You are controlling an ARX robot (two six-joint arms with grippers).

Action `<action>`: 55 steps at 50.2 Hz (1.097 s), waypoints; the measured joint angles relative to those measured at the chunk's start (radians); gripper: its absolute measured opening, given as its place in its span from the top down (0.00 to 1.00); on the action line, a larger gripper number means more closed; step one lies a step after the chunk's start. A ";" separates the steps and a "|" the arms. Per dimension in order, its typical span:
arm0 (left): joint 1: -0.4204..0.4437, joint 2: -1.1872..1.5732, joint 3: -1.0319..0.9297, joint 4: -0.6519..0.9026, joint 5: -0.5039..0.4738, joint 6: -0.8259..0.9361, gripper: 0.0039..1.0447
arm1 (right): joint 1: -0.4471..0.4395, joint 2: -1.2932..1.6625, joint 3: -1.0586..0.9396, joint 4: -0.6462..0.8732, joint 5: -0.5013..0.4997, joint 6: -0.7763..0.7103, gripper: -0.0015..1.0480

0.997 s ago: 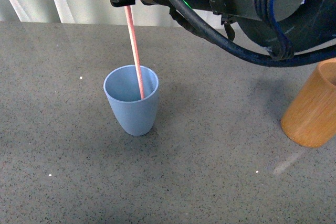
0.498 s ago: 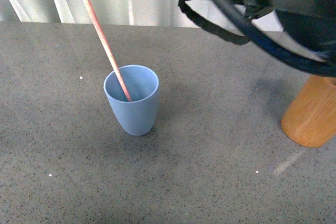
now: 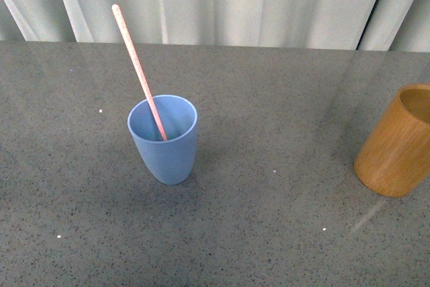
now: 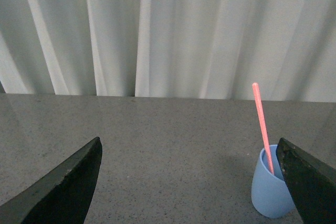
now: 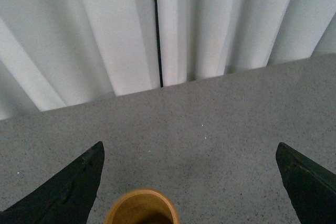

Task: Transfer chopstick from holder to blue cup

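The blue cup [image 3: 164, 142] stands upright on the grey table, left of centre. The pinkish-red chopstick [image 3: 136, 65] rests inside it, leaning to the left with its rounded end up. At the right edge stands the tan wooden holder [image 3: 396, 142], and its inside looks empty from above. No arm shows in the front view. My left gripper [image 4: 191, 182] is open and holds nothing; the blue cup [image 4: 269, 192] and chopstick [image 4: 261, 124] sit beside its one finger. My right gripper [image 5: 191, 182] is open above the holder [image 5: 140, 208], with nothing between its fingers.
White curtains [image 3: 222, 1] hang along the table's far edge. Grey speckled tabletop [image 3: 282, 220] stretches between the cup and the holder.
The arm that held the chopstick's top over the cup has let go and drawn out of the front view. The chopstick now leans left in the cup, free.
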 joint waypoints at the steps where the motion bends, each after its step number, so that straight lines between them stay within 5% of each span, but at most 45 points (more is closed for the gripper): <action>1: 0.000 0.000 0.000 0.000 0.002 0.000 0.06 | -0.005 -0.003 -0.021 0.066 -0.046 -0.016 0.15; 6: 0.000 0.000 0.000 0.000 -0.003 0.000 0.06 | -0.023 -0.027 -0.166 0.338 -0.178 -0.084 0.37; 22: 0.000 0.000 0.000 0.000 -0.002 0.000 0.06 | -0.119 -0.238 -0.341 0.321 -0.255 -0.104 0.98; 55: 0.000 0.000 0.000 0.000 -0.002 0.000 0.06 | -0.120 -0.637 -0.470 0.077 -0.261 -0.107 0.99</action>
